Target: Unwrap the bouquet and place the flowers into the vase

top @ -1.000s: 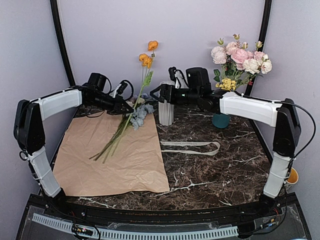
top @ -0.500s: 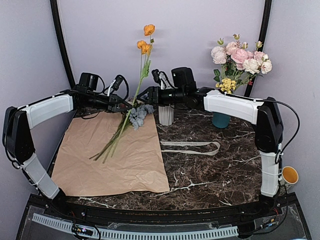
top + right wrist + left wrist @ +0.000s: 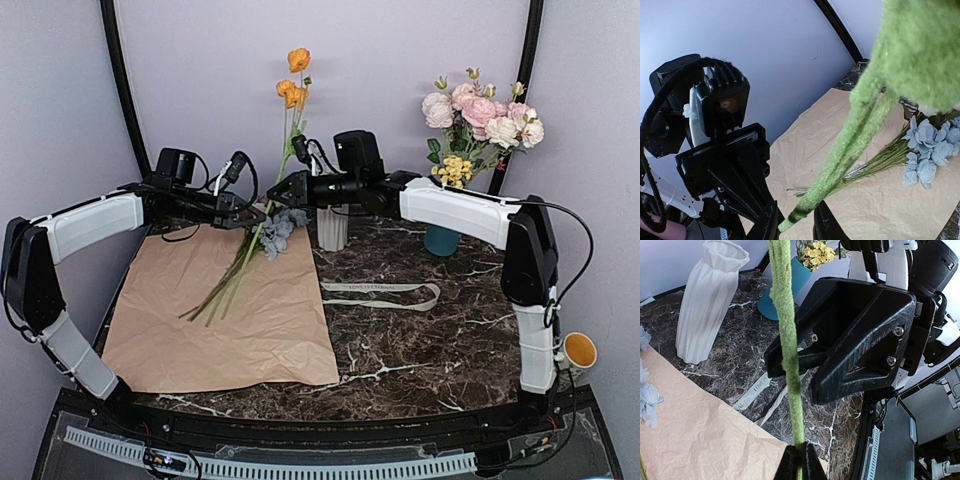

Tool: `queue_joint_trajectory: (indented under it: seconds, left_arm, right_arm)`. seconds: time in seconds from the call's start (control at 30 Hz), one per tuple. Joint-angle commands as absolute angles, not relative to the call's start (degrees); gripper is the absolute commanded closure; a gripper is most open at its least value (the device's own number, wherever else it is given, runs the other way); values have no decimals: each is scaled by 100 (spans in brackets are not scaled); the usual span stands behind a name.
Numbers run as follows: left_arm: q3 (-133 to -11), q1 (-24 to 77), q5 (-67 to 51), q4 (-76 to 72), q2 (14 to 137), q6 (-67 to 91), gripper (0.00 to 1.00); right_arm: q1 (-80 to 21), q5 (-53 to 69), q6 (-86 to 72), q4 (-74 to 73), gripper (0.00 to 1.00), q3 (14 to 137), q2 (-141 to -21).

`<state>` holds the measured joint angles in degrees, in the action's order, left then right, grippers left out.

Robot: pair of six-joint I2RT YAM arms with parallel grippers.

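The left pincer (image 3: 252, 216) is clamped shut on the fuzzy green stem (image 3: 787, 340) of the orange flower (image 3: 298, 60). It holds the stem nearly upright, with the blooms at 12 o'clock above it. At 7 o'clock from that pincer, the rest of the flowers (image 3: 240, 265) lie loose on the opened brown paper (image 3: 220, 330), with their blue heads (image 3: 280, 228) at the far end.

The right pincer (image 3: 277, 190) is at 1 o'clock from the left one, just beside it and a little higher on the same stem. Its jaws stand partway apart with the stem between them. In the right wrist view one finger (image 3: 767, 220) looks very near the stem, but I cannot tell whether the grip has bitten yet.

This looks like a handover. It would be best for the right jaws to finish closing squarely across the stem before the left lets go, because a soft, top-heavy stem will likely swing or slip if it is released early.

The white vase (image 3: 332, 228) stands at 4 o'clock from the right pincer, close by on the tabletop (image 3: 450, 330). Its ribbed neck is narrow, so the stem's lower end should be lifted clear of the paper, brought over the rim and lowered straight down. A sideways nudge could tip the vase. The ribbon (image 3: 385, 292) lies at 5 o'clock from the vase, out of the way.
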<state>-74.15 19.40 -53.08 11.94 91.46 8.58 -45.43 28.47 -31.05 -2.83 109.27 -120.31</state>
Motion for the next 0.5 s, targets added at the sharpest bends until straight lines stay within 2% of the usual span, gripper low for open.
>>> queue_joint_trajectory:
  seconds: [0.0, 0.1, 0.33, 0.4, 0.47]
  left_arm:
    - [-7256, 1976, -5416, 1098, 8778, 690, 97]
    - [-7194, 1975, -5448, 1099, 8730, 650, 97]
    - [-7178, 1976, -5476, 1178, 8675, 498, 97]
    - [-7171, 1978, -5442, 1219, 8670, 471, 93]
    - [-7169, 1977, -5341, 1217, 8633, 495, 84]
  right_arm:
    - [-4594, 2889, -3171, -122, 82, 11074, -12137]
    - [-4603, 2882, -3200, -83, 89, 11067, -12146]
    - [-4617, 2907, -3286, 15, 94, 11075, -12179]
    - [-4627, 2913, -3300, 17, 100, 11086, -12186]
    - [-4642, 2861, -3296, 38, 100, 11068, -12140]
